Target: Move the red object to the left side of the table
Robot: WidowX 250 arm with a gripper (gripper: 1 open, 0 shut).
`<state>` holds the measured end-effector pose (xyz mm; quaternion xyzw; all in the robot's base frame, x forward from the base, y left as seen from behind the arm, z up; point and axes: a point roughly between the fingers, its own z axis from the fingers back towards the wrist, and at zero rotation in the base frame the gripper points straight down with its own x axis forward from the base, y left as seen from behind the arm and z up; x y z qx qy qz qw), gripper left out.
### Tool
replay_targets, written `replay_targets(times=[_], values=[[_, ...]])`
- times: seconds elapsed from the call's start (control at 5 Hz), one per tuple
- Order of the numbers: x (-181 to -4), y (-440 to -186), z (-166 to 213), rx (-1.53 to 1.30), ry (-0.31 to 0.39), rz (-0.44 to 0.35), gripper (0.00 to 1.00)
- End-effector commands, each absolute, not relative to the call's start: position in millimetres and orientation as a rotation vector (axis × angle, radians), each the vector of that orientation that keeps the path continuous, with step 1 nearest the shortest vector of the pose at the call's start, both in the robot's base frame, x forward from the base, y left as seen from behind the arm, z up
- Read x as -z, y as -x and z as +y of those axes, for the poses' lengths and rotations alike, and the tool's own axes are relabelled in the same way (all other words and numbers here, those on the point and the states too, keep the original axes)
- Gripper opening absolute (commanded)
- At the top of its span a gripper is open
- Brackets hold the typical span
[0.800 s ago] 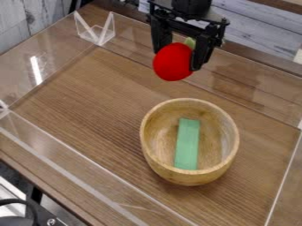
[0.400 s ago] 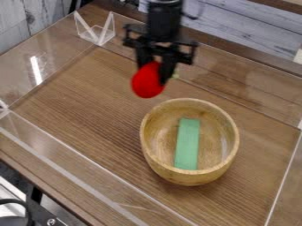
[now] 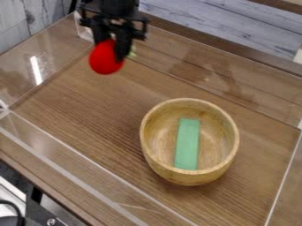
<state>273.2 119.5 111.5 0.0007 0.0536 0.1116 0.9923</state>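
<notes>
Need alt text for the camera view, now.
A black robot pincer holds a red strawberry-like toy above the brown wooden table's far left part; nearer, at right, a round wooden bowl contains a flat green block.

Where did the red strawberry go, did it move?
Yes, the red strawberry moved toward the picture's left, farther away from the wooden bowl.

The red object [image 3: 108, 58] is bright, rounded and slightly blurred, toward the far left. Brown wood grain covers the table [image 3: 101, 115], bordered by clear walls.
</notes>
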Motion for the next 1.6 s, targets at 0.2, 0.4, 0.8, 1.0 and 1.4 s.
replay_targets(times=[0.2, 0.4, 0.8, 1.0, 1.4], values=[[-111.0, -304, 156, -0.222, -0.052, 0.069, 0.0], [-89.8, -316, 176, -0.217, -0.059, 0.073, 0.0], [-69.1, -337, 203, -0.124, -0.061, 0.063, 0.0], [-67.9, -346, 208, -0.034, -0.056, 0.064, 1.0], [-62.8, -346, 213, -0.216, -0.036, 0.07, 1.0]])
